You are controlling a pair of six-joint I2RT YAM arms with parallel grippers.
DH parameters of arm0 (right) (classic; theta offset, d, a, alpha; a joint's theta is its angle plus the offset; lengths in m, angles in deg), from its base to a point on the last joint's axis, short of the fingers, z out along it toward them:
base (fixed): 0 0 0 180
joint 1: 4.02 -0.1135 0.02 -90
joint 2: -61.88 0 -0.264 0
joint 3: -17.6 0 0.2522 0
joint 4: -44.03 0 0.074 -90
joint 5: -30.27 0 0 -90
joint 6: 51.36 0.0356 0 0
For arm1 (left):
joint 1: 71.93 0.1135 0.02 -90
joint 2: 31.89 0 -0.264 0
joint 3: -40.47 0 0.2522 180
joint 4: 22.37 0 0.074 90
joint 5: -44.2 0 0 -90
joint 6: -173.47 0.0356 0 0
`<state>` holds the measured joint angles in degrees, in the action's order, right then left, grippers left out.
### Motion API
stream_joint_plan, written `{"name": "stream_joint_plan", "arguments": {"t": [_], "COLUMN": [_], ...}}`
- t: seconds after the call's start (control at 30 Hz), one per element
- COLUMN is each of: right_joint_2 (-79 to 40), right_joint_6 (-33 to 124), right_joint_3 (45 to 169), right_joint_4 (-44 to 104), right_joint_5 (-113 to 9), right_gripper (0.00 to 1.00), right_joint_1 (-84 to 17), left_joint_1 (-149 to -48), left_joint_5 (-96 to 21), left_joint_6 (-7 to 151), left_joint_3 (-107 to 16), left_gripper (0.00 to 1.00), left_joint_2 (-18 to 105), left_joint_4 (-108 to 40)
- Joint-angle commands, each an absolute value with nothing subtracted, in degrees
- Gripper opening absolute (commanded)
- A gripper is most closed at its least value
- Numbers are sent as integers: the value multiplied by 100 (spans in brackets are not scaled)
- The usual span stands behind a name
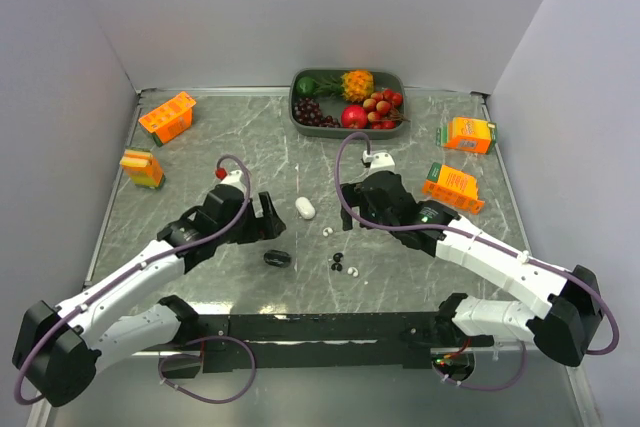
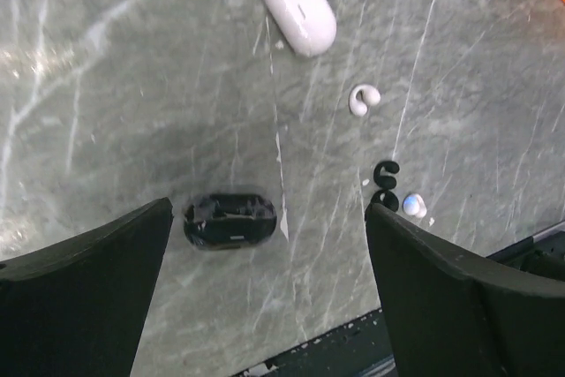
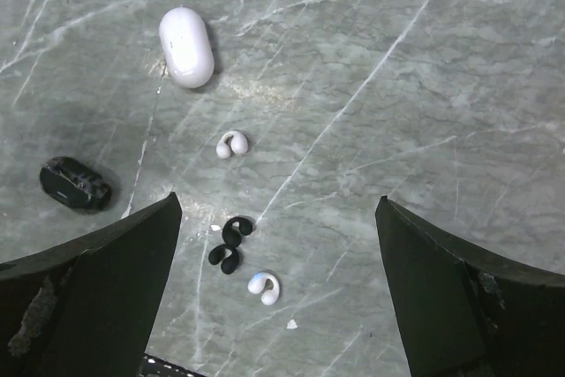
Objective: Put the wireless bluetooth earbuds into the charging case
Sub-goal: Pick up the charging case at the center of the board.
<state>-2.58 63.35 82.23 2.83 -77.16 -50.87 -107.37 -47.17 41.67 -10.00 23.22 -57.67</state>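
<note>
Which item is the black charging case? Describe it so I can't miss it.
From the fruit tray at the far edge, come toward the near edge, past the white case. The black charging case lies just beyond, left of the earbuds. It is the only black oval clearly larger than those buds.

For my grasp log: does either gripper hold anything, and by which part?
Nothing is held. The left gripper and the right gripper are open; the earbuds lie on the table.
</note>
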Motion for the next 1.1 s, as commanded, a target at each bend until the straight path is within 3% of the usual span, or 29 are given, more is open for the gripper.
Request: {"name": "stream_joint_plan", "arguments": {"t": [0.0,0.1,0.43,0.73,0.93,1.07], "right_joint_2": [-105,-35,545,625,809,818], "right_joint_6": [6298,6307,6176,5842,5797,5780], "right_joint_3": [8208,8155,7716,7786,7697,7768], "right_joint_4": [487,548,1048,768,918,847], "right_joint_5": [-7608,-7529,-7486,-7011,-6835,-6852], "right_gripper": [99,99,99,99,99,99], "right_joint_1": [-5104,-5096,-5104,-5104,-5095,-5104], "left_joint_1": [-10919,-11077,-13291,-13337,-12792,-12757], "left_joint_5": [-5081,-5335,-7831,-7068,-6269,-6451], "left_joint_6": [3673,3427,1492,2397,2889,2881], "left_joint_3": [-994,-1064,-2083,-1530,-1152,-1239], "left_gripper": [96,96,96,96,96,96], "left_joint_2": [2260,2374,3534,2726,3007,3209], "left_joint_4": [-5792,-5994,-7894,-6953,-6751,-6865]}}
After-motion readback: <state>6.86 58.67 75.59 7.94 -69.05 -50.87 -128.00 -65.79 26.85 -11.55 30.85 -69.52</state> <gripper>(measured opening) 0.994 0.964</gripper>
